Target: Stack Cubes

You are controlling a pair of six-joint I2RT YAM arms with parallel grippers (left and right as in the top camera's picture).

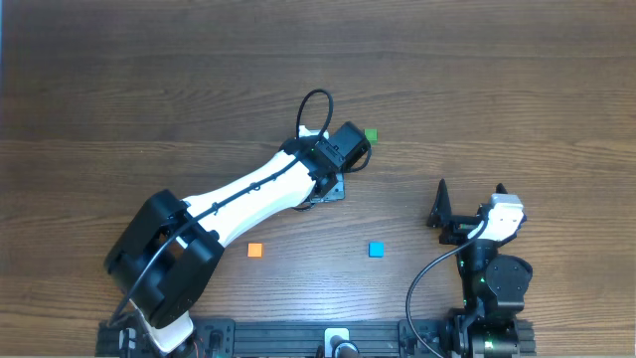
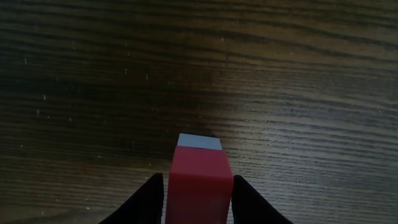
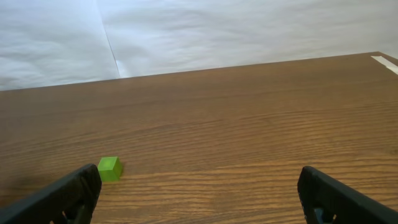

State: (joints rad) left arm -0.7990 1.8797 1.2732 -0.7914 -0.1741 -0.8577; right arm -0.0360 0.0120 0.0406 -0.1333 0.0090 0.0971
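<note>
The left gripper [image 2: 199,198] is opening around a red cube [image 2: 198,174] near the middle of the table [image 1: 119,99]. The green cube [image 1: 371,135] sits just beside it at 1 o'clock, likely the nearest base. The orange cube [image 1: 255,251] at 7 o'clock and blue cube [image 1: 376,249] at 5 o'clock lie well apart. The right gripper [image 1: 469,199], fingers spread wide, stands farther off at 4 o'clock.

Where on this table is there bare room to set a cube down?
Bare wood spans the far table beyond the left gripper, and between the orange cube and blue cube. Crowded around the green cube, beside that gripper and its red cube.
</note>
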